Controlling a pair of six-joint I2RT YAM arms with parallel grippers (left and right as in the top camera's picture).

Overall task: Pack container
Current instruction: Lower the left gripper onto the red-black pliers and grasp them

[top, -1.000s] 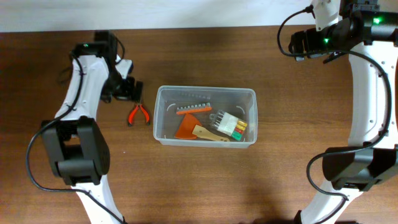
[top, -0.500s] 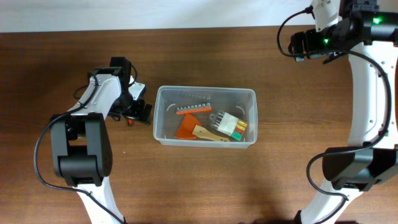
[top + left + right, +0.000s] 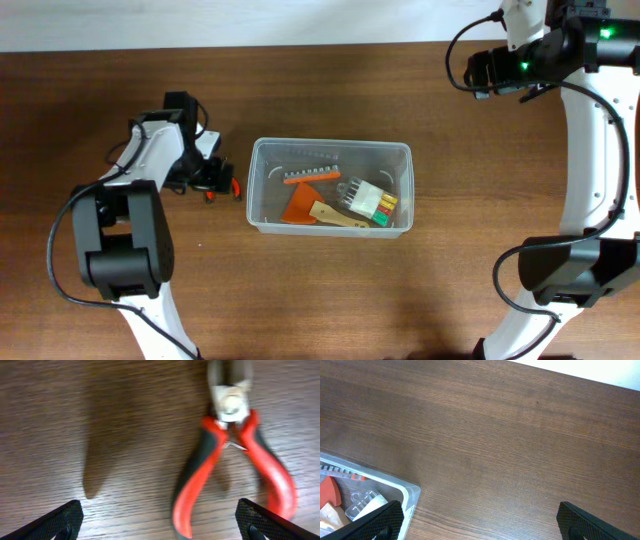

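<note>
The clear plastic container (image 3: pixel 262 150) sits mid-table and holds a strip of bits, an orange scraper, a wooden-handled tool and a clear case of coloured parts. Red-handled pliers (image 3: pixel 235 455) lie on the table just left of it. My left gripper (image 3: pixel 222 180) is low over the pliers, open, its fingertips (image 3: pixel 160 525) spread wide with only the left handle between them, the right handle by the right fingertip. In the overhead view the pliers (image 3: pixel 234 188) are mostly hidden under it. My right gripper (image 3: pixel 480 522) is open and empty, high at the far right; its view catches the container's corner (image 3: pixel 410 492).
Bare wooden table surrounds the container. The white wall edge (image 3: pixel 300 20) runs along the back.
My left gripper has moved from behind the pliers down over them, beside the container's left wall. The right arm has not moved.
</note>
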